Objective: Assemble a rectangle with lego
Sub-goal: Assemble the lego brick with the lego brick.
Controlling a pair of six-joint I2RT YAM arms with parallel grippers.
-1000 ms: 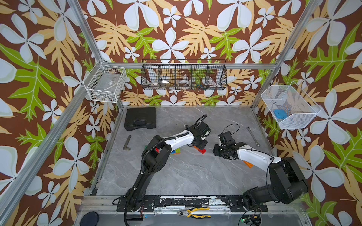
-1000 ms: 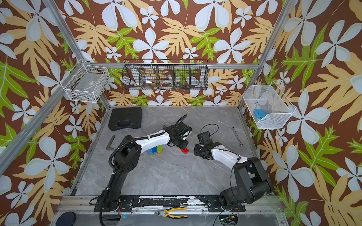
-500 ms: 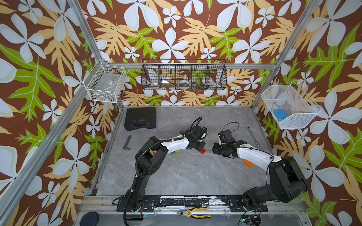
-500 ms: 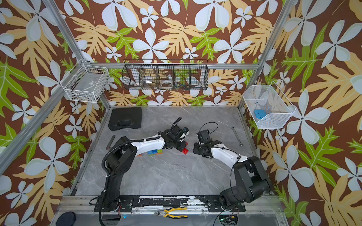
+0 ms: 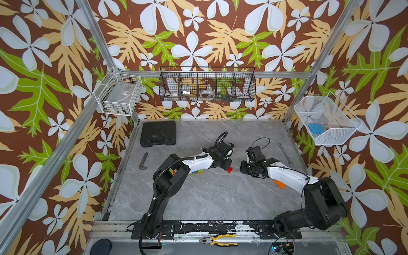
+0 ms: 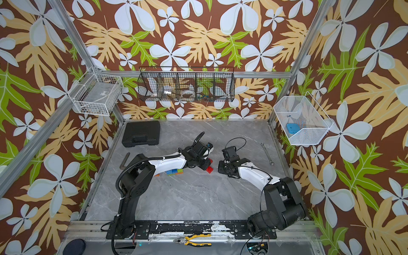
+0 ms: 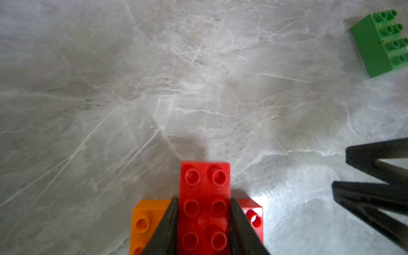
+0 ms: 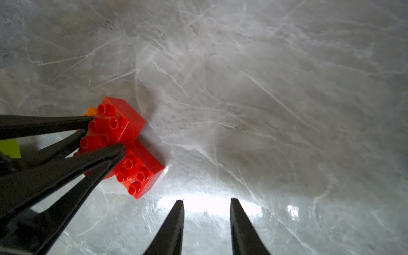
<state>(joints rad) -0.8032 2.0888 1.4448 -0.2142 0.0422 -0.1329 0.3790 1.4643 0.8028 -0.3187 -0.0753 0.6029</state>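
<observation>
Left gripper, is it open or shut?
Shut: the left gripper clamps a red studded plastic brick, black fingers pressed against both sides.

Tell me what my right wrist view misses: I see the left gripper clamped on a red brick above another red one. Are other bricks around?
Observer: Yes. The left wrist view shows a green brick lying alone on the table, away from the red brick in the left gripper.
Operator: Any bricks set together?
Observer: In a top view a blue brick and a lime brick sit side by side, partly under the left arm.
Operator: Anything near the right arm?
Observer: In a top view an orange brick peeks out beside the right arm.
</observation>
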